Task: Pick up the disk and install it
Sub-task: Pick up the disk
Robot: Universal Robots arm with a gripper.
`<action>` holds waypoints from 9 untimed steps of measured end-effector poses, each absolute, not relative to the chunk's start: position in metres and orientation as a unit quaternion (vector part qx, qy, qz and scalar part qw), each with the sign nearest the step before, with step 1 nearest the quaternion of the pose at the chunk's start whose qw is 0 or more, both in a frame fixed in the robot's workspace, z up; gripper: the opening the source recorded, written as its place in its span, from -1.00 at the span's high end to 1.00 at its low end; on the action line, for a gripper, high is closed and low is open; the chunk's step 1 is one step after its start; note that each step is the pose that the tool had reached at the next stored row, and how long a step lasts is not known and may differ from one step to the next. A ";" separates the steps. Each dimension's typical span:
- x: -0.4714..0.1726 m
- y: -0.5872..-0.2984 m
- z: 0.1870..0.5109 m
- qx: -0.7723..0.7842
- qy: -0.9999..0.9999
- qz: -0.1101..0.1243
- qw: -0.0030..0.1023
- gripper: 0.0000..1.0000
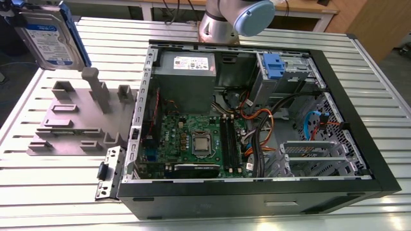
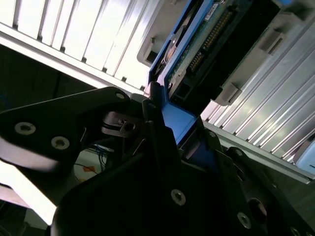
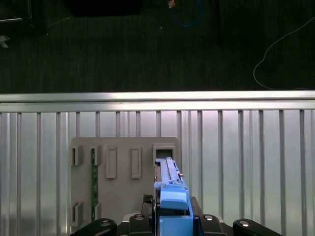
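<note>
The black jaws are pinched shut on one end of the blue carrier frame that wraps the disk (image 2: 199, 49). I judge that gripping the plastic spares the drive's bare circuit side and leaves its connector end free. In the first wrist view the disk (image 3: 169, 179) hangs edge-on over the grey slotted holder (image 3: 123, 167), in line with one of its upright slots. In the exterior view it is held upright in the air at that view's left, clear above the holder, which sits on the slatted metal counter (image 1: 57, 192). Right beside the holder, across the exterior view's middle and right, lies the open computer case (image 1: 359, 144), side panel off so its drive cage (image 1: 282, 72) is reachable from above. Beyond it stands the arm's base (image 1: 222, 24).
</note>
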State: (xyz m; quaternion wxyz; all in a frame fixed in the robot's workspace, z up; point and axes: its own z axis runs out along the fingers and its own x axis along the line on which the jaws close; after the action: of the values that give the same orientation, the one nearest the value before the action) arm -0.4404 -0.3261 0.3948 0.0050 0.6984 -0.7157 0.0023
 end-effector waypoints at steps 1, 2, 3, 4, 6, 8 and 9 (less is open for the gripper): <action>-0.440 -0.326 0.397 0.698 -0.716 0.002 0.005 0.27; -0.440 -0.326 0.399 0.698 -0.716 0.002 0.005 0.27; -0.440 -0.326 0.401 0.698 -0.716 0.002 0.005 0.27; -0.440 -0.326 0.404 0.698 -0.716 0.002 0.005 0.27; -0.440 -0.326 0.410 0.698 -0.716 0.002 0.005 0.27; -0.440 -0.326 0.416 0.698 -0.716 0.002 0.005 0.27; -0.440 -0.326 0.419 0.698 -0.716 0.002 0.005 0.27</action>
State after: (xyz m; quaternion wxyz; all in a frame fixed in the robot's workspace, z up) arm -0.4404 -0.3261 0.4194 0.0051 0.6982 -0.7159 0.0024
